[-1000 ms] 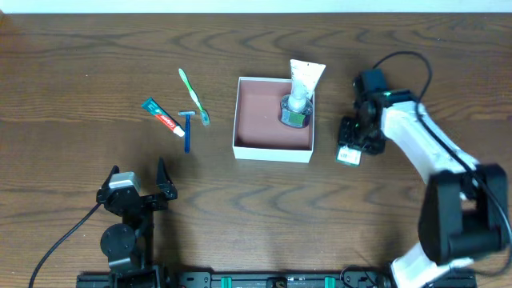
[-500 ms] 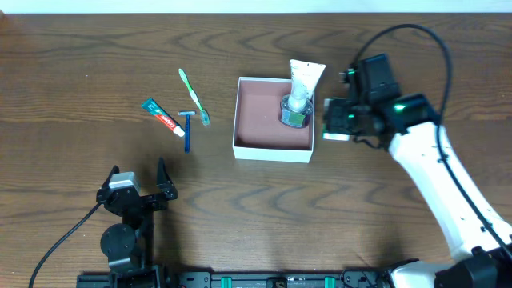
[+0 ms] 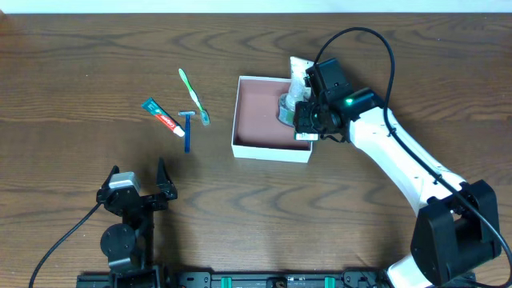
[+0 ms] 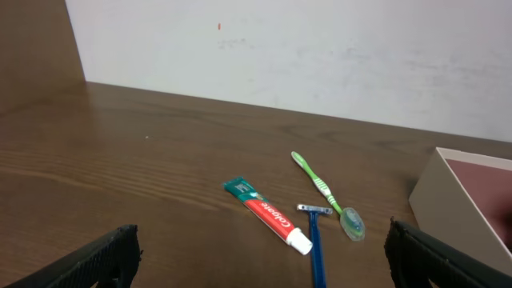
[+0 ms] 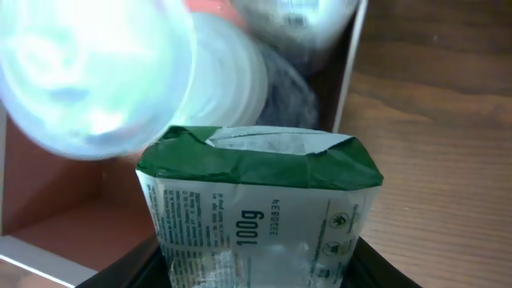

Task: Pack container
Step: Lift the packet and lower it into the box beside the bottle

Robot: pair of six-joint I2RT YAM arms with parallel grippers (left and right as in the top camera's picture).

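Overall: wood table (image 3: pixel 72 208) from above, w/ two wrist views.
R arm: reaches from near-right corner, up and left across table; wrist bent over box's right side.
R gripper (image 3: pixel 309 120): over box's near-right corner, closed on a packet (image 3: pixel 302 137); packet mostly hidden under gripper from above.
R wrist view only: packet (image 5: pixel 256 200) is white w/ green folded top, "100g" printed, pinched between dark fingers at frame bottom. It hangs over box wall (image 5: pixel 349 72), part over box, part over table. Blurry clear round thing fills upper left; can't tell what.
L arm: folded at near-left edge, well apart from everything.
L gripper (image 3: pixel 138 182): spread wide, nothing in it.
L wrist view only: low side look; toothpaste (image 4: pixel 268 214), razor (image 4: pixel 315 240), toothbrush (image 4: pixel 324 192) lie flat ahead, box corner (image 4: pixel 436 188) at right edge, pale wall behind.
Box (image 3: pixel 260 120): mid-table, white walls, pink-brown inside, left half bare.
Tube (image 3: pixel 298 70): white, at box's far-right corner, top sticking past far rim; lower part blocked by R gripper.
Others: toothpaste (image 3: pixel 162 118), razor (image 3: pixel 189 128), toothbrush (image 3: pixel 193 95) in a cluster left of box, near one another, not touching box.
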